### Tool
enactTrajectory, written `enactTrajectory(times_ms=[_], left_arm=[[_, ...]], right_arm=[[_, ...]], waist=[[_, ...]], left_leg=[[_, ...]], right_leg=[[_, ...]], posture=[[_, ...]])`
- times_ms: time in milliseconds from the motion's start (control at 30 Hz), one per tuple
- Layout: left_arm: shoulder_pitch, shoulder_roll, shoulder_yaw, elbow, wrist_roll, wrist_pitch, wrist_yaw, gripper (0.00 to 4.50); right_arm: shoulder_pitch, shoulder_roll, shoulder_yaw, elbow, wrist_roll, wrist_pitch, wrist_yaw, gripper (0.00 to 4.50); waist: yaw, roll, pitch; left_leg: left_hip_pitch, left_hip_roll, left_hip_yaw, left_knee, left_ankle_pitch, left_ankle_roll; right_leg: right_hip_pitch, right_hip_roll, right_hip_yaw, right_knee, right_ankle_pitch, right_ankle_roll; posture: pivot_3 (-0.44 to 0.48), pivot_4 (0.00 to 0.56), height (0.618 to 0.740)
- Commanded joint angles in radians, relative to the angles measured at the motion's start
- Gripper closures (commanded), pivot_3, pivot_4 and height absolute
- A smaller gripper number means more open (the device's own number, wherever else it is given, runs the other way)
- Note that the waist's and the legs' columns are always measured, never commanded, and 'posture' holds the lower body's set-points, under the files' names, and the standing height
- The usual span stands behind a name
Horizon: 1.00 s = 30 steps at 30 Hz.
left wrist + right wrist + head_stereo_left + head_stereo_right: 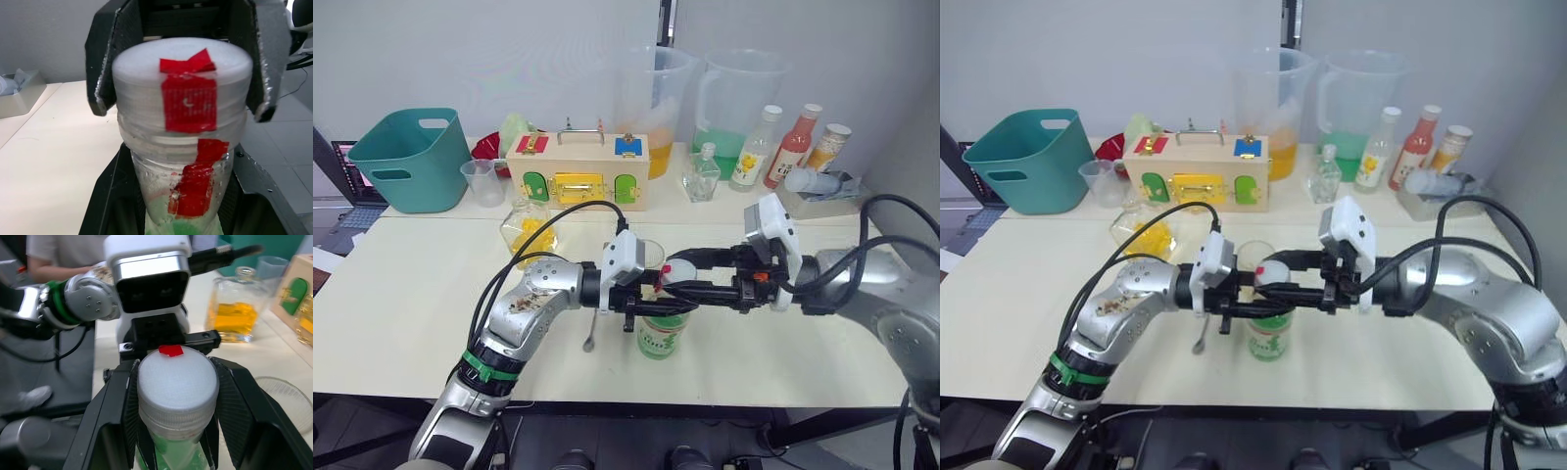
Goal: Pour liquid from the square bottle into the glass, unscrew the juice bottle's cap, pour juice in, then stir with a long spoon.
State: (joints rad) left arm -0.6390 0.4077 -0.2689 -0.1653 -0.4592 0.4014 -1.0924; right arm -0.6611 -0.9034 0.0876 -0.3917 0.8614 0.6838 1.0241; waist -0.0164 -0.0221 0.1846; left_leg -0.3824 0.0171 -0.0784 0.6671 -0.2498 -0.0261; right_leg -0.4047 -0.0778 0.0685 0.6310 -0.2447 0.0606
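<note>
Juice bottle [662, 335], a slim clear plastic one with a green-and-white label and pale greenish liquid inside, stood upright near the front edge of the cream table [401, 313], between the two arms. Its small round white screw cap [182, 78], marked with red tape on top and down the side, sat on the neck. From the robot's right, the right gripper [177, 406] reached in level with the cap, its two black fingers [234, 411] pressed against the cap's opposite sides. From the other side, the left gripper [651, 294] met the bottle just under the cap, its black fingers [105, 196] clamped around the bottle's neck and shoulder. Directly behind the bottle stood the plain clear straight-sided glass [649, 253], partly hidden by the grippers. A very thin silver long spoon [590, 333] lay on the table just beside the bottle on the robot's left, under the left wrist. Farther back on that side sat the squat faceted square bottle [529, 233], holding yellow liquid [234, 316]. Along the rear of the table were a teal plastic tub [411, 157], a wooden latch box [578, 171] with coloured doors, two large clear pitchers [739, 108] and a row of small bottles [793, 145].
</note>
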Motion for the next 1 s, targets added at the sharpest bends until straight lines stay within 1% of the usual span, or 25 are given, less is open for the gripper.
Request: enactTrajectory(times_ms=[33,167,333,633,933,1000], left_arm=[[0.012,0.015,0.016,-0.018,0.033,0.018,0.047,3.21],[0.030,0.017,0.021,-0.054,0.028,0.040,0.072,3.21],[0.048,0.028,0.027,-0.077,0.022,0.054,0.086,3.21],[0.056,0.029,0.024,-0.078,0.019,0.052,0.095,3.21],[0.049,0.022,0.010,-0.061,0.021,0.041,0.085,3.21],[0.046,0.018,0.008,-0.054,0.022,0.037,0.085,3.21]], right_arm=[[-0.068,-0.001,0.069,0.100,-0.105,-0.091,0.209,2.82],[-0.179,0.048,0.131,0.249,-0.192,-0.167,0.366,2.82],[-0.250,0.090,0.132,0.314,-0.230,-0.180,0.440,2.82],[-0.260,0.118,0.056,0.281,-0.193,-0.127,0.431,2.82],[-0.295,0.098,-0.011,0.267,-0.140,-0.002,0.421,2.82],[-0.294,0.102,-0.020,0.271,-0.155,-0.008,0.404,2.82]], waist=[[-0.001,0.000,0.000],[-0.001,0.000,0.000],[-0.001,0.000,0.000],[-0.001,0.000,0.000],[0.000,0.000,0.000],[0.002,0.001,0.000]], left_leg=[[0.000,0.000,0.000,0.000,0.000,0.000],[0.000,0.000,0.000,0.000,0.000,0.000],[0.000,0.000,0.000,0.000,0.000,0.000],[0.000,0.000,0.000,0.000,0.000,0.000],[-0.002,0.000,0.000,0.000,0.000,0.000],[-0.002,0.000,0.000,0.000,0.000,0.000]], right_leg=[[0.000,0.000,0.000,0.000,0.000,0.000],[0.000,0.000,0.000,0.000,0.000,0.000],[0.000,0.000,0.000,0.001,0.000,0.000],[-0.001,0.000,0.000,0.001,0.000,0.000],[-0.002,0.000,0.000,0.001,0.000,0.000],[-0.002,-0.001,0.000,0.001,0.000,0.000]], posture=[[0.000,0.150,0.731],[0.000,0.150,0.731],[0.000,0.150,0.731],[0.000,0.150,0.731],[0.000,0.150,0.731],[0.000,0.150,0.731]])
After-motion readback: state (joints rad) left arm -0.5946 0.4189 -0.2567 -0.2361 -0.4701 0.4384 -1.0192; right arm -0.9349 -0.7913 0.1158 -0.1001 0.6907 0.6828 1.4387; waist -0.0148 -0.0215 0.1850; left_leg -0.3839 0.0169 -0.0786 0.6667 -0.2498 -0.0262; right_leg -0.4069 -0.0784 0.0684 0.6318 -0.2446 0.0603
